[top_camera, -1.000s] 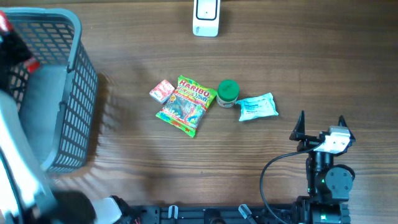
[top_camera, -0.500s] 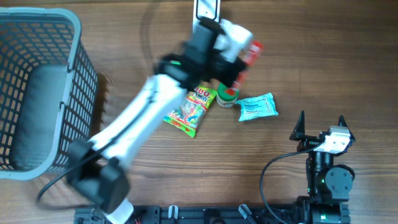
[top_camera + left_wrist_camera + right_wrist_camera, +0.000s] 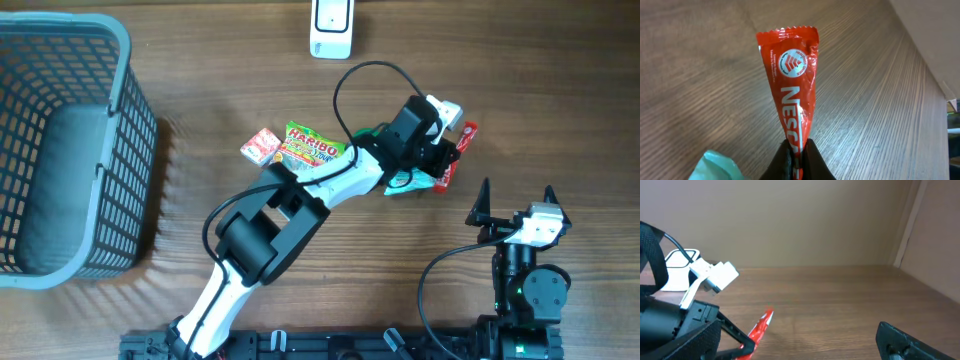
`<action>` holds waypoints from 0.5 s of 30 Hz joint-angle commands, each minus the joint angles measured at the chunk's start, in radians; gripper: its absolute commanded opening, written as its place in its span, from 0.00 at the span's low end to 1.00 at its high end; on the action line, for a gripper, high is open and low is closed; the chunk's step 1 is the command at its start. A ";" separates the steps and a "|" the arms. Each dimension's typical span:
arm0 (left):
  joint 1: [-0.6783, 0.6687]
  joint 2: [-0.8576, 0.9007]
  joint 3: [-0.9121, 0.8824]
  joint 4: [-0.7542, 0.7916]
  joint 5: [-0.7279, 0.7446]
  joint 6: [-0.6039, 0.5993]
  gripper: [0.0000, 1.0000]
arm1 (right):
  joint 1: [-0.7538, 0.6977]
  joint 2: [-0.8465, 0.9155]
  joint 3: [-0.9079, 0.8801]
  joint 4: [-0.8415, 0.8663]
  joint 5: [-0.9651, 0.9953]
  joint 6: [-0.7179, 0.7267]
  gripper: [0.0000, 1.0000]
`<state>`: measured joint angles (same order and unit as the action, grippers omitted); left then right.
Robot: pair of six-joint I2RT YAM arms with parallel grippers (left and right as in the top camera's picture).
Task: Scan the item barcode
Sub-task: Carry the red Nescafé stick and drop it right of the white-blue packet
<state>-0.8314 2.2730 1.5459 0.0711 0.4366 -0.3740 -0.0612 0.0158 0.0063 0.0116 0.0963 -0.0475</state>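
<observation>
A red Nescafé stick sachet (image 3: 458,152) hangs in my left gripper (image 3: 443,170), whose jaws are shut on its middle, right of the pile of goods. In the left wrist view the sachet (image 3: 792,85) rises from between the black fingers (image 3: 812,160) above the wooden table. The right wrist view shows the same sachet (image 3: 760,326) pointing up and to the right. The white scanner (image 3: 331,25) stands at the table's far edge, well away from the sachet. My right gripper (image 3: 516,197) waits open and empty at the front right.
A grey mesh basket (image 3: 120,150) fills the left side. A Haribo bag (image 3: 305,160), a small pink packet (image 3: 261,146) and a teal packet (image 3: 715,167) lie mid-table, partly under the left arm. A black cable loops above that arm.
The left arm swung from the basket across the table and now holds the red sachet right of the pile. The right arm has not moved.
</observation>
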 commanded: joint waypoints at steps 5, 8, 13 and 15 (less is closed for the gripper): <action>-0.011 -0.075 0.005 0.080 0.005 -0.026 1.00 | 0.002 -0.006 -0.001 0.003 -0.007 -0.005 1.00; 0.019 -0.173 0.005 0.061 -0.151 -0.023 1.00 | 0.002 -0.006 -0.001 0.003 -0.007 -0.005 1.00; 0.074 -0.359 0.005 -0.058 -0.465 0.076 1.00 | 0.002 -0.006 -0.001 0.003 -0.007 -0.005 1.00; 0.078 -0.391 0.005 -0.082 -0.491 0.083 1.00 | 0.002 -0.006 -0.001 0.003 -0.007 -0.005 1.00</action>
<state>-0.7567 1.9205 1.5482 0.0139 0.0662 -0.3405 -0.0612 0.0158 0.0063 0.0116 0.0963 -0.0475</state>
